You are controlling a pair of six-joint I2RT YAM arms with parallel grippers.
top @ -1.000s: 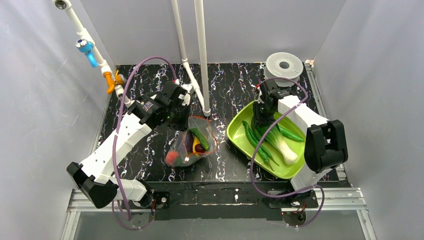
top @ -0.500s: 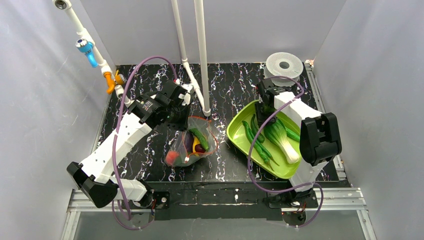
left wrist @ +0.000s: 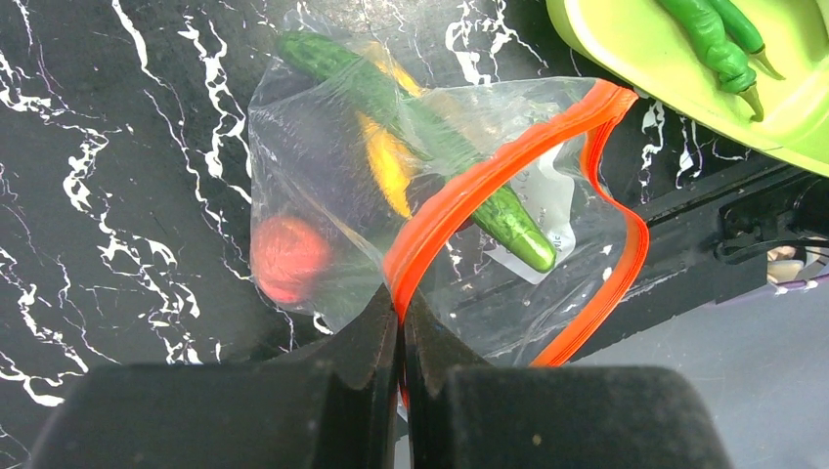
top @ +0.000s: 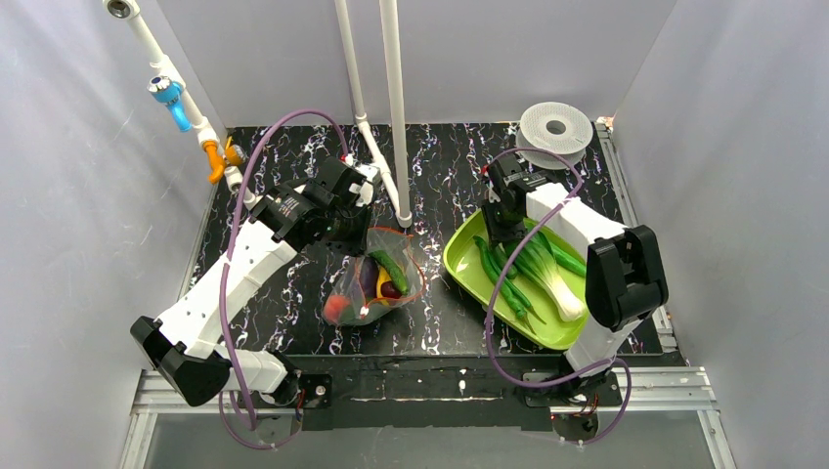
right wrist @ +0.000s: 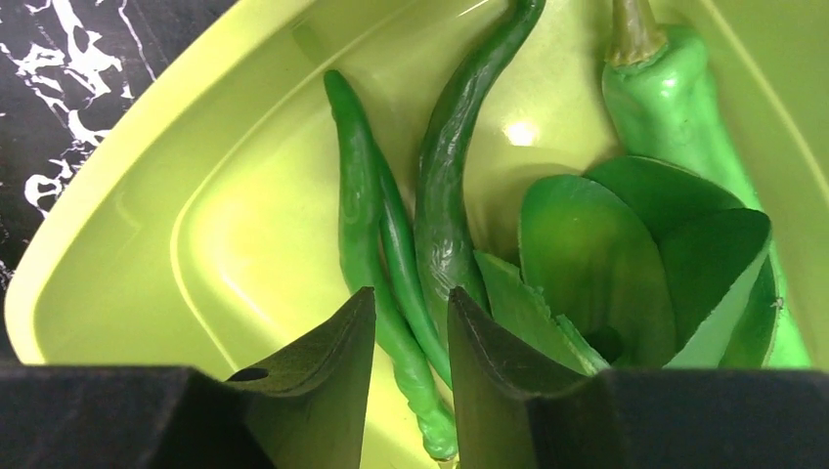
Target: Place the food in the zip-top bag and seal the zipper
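The clear zip-top bag [top: 381, 283] lies left of centre with its mouth held open. It holds a red tomato [left wrist: 288, 259], a yellow piece [left wrist: 386, 161], a dark eggplant [top: 370, 281] and a green cucumber [left wrist: 508, 220]. My left gripper [left wrist: 401, 303] is shut on the red-orange zipper [left wrist: 489, 171] at the bag's mouth and also shows in the top view [top: 354, 234]. My right gripper [right wrist: 411, 298] is open, low over the far left end of the lime-green tray [right wrist: 147, 225]. Its jaws straddle a slim green chili [right wrist: 364, 225] beside a long dark bean [right wrist: 445, 195].
The tray [top: 459, 264] also holds a bok choy [right wrist: 626, 254] and a fat green pepper [right wrist: 665, 107]. White pipes [top: 396, 117] stand behind the bag. A white round disc [top: 555, 127] sits at the back right. A pipe with blue and orange fittings [top: 176, 98] is on the left wall.
My right arm has moved only slightly, and its gripper is still over the tray's far left end. The left arm and the bag have not moved.
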